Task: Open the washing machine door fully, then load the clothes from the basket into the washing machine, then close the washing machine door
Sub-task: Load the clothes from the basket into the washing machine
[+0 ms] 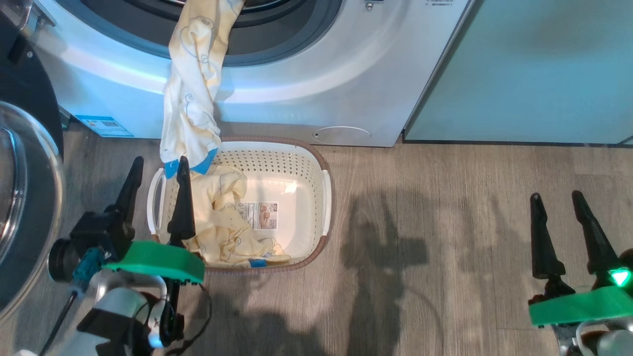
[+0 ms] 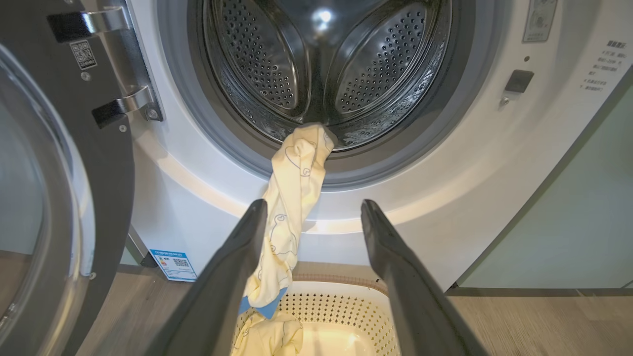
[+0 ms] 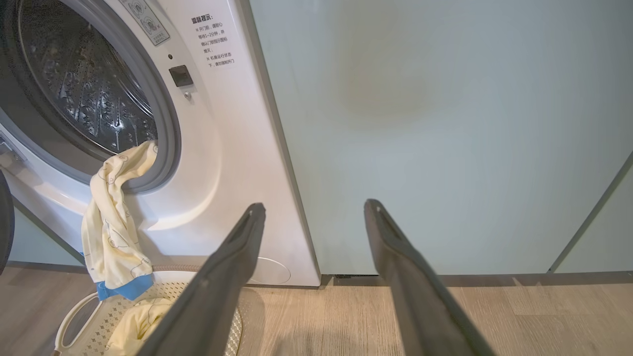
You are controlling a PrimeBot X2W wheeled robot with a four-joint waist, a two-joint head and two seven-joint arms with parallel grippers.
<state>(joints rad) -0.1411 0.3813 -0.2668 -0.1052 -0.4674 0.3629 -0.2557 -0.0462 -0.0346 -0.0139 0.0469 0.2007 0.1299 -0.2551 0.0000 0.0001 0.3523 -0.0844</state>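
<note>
The white washing machine (image 1: 306, 94) has its round black-rimmed door (image 1: 24, 198) swung open at the left. One pale yellow garment (image 1: 193, 94) hangs out of the drum (image 2: 321, 64) over the grey gasket, its blue hem dangling above the cream basket (image 1: 296, 163). Another yellow garment (image 1: 222, 222) lies in the basket's left half. My left gripper (image 1: 157, 165) is open at the basket's left end, its fingertips either side of the white handle, beside the hanging garment (image 2: 287, 217). My right gripper (image 1: 556, 197) is open over the floor, far to the right, empty.
Pale green cabinet doors (image 1: 534, 69) stand right of the washer. Wooden floor (image 1: 445, 247) stretches between the basket and my right gripper. The open door's glass dome (image 2: 29, 198) is close on the left of my left arm.
</note>
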